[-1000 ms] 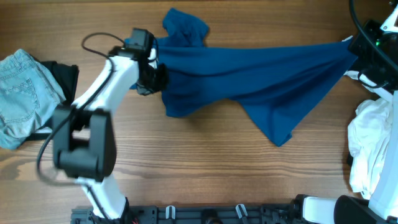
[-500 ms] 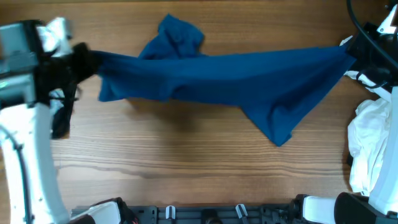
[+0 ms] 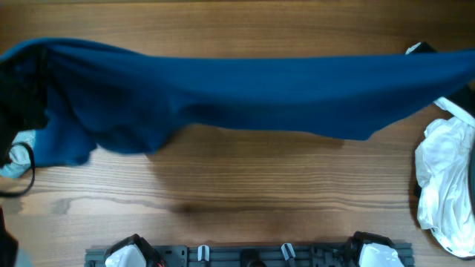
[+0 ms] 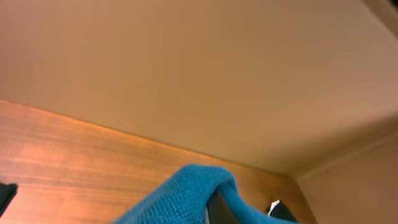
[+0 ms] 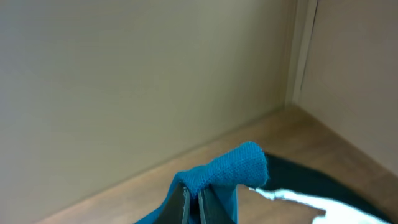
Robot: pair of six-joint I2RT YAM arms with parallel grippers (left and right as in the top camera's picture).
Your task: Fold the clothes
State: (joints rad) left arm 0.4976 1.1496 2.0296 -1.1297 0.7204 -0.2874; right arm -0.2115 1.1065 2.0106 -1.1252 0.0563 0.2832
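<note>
Blue garment (image 3: 245, 89) held up over the table (image 3: 245, 200), stretched wide from edge to edge.
The left gripper (image 4: 210, 208) and right gripper (image 5: 194, 200) each have jaws clenched on a bunched end. Half a second ago the garment spanned less and sagged.

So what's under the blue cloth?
Under the blue cloth, pale denim peeks out left, white cloth right; the table beneath its middle is hidden.

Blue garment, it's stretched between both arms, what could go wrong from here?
The blue garment is pulled taut, and the right tool pinches only a small bunched corner, so it might slip free. Its left part hangs bunched rather than flat, so laying it down could trap wrinkles.
</note>
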